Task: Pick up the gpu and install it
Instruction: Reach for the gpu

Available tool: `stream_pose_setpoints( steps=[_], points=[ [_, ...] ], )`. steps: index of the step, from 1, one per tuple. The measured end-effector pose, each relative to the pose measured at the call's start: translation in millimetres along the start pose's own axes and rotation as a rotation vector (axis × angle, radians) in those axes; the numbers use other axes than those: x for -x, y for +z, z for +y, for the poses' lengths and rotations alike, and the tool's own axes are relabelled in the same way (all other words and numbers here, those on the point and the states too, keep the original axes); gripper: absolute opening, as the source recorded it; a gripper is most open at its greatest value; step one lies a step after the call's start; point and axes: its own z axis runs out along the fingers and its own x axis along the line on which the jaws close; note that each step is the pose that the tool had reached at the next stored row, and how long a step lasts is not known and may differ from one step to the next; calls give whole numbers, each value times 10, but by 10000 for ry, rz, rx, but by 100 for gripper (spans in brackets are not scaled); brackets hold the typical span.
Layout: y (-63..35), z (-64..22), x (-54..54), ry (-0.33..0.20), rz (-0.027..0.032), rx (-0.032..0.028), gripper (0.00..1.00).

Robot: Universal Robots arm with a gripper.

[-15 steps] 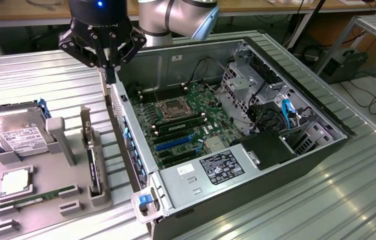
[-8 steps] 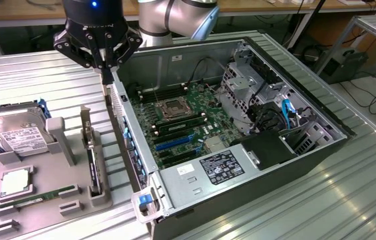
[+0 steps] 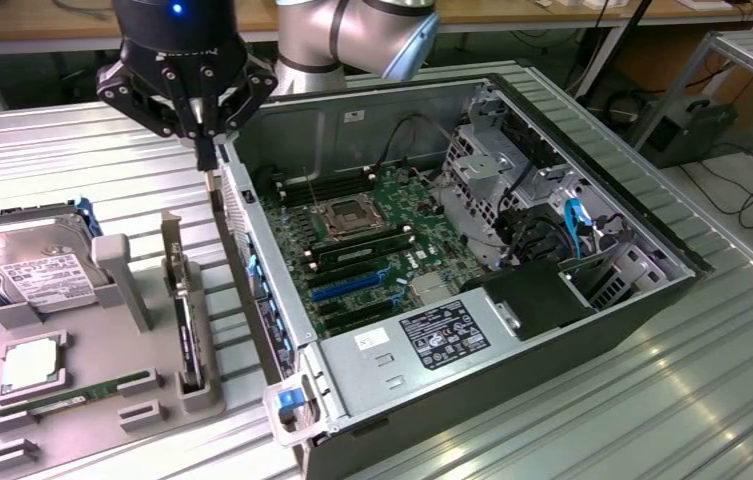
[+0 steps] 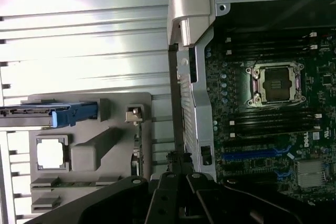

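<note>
Worktop: ribbed metal worktop (image 3: 696,400) carrying everything, with benches and cables behind it.
Computer case: the open computer case (image 3: 550,400) lies on its side, its motherboard (image 3: 376,240) facing up and its blue expansion slots (image 3: 349,287) bare.
Holder: a grey holder (image 3: 96,345) sits just beside the case on the exterior view's left, with a hard drive (image 3: 36,265) at its far end.
End effector: the end effector (image 3: 205,160) hangs from the arm over the gap between the holder and the case's rear wall. Its fingers are pressed together and it appears to hold nothing.
Gpu: the gpu (image 3: 184,320) stands on edge in the holder slot nearest the case, silver bracket upright. It is not yet lifted and sits near the end effector without touching it. Seen edge-on, its fan side is hard to make out.
Progress: by my reading the pick has not begun.
Risk, grasp: closed fingers cannot straddle the card, so coming down like this would strike its top edge or bracket.
Risk, clearance: the case wall is just beside the fingers, and a small sideways error could knock it.
Risk, seating: an off-centre hold on so thin a card could tilt it, so the bracket catches or the edge misses a slot.
</note>
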Motion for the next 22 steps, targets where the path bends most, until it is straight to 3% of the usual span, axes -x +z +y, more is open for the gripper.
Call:
stream_pose_setpoints(
  steps=[8,22],
  points=[
    [-3,-6,-77,0,0,-1,11],
    [-1,-45,-84,0,0,0,11]
  ],
)
